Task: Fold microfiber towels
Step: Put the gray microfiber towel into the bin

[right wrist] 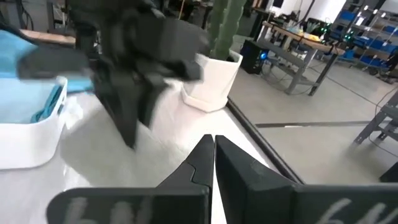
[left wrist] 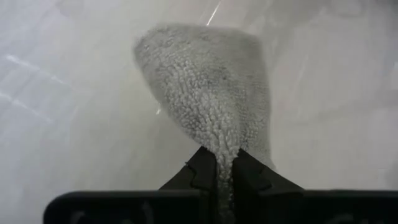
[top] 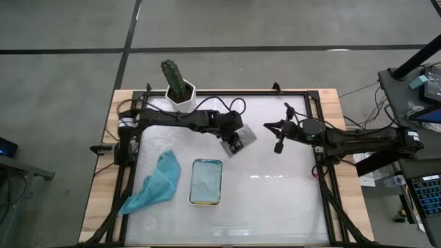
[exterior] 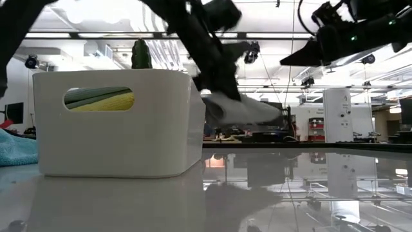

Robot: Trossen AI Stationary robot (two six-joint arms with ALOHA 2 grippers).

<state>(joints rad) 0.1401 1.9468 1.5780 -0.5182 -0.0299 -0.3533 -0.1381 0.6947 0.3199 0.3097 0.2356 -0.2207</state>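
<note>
Grey towel (left wrist: 211, 93), teal towel (top: 157, 182), white tray (top: 192, 183) with light blue towel (top: 206, 180), green cactus (top: 173, 76).

bright overhead light, glossy table (top: 275, 200) glare

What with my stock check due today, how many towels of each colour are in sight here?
Grey towel: 1, in the left gripper
Teal towel: 1
Light blue towel: 1
Yellow towel: 1
Green towel: 1
Total: 5
</note>
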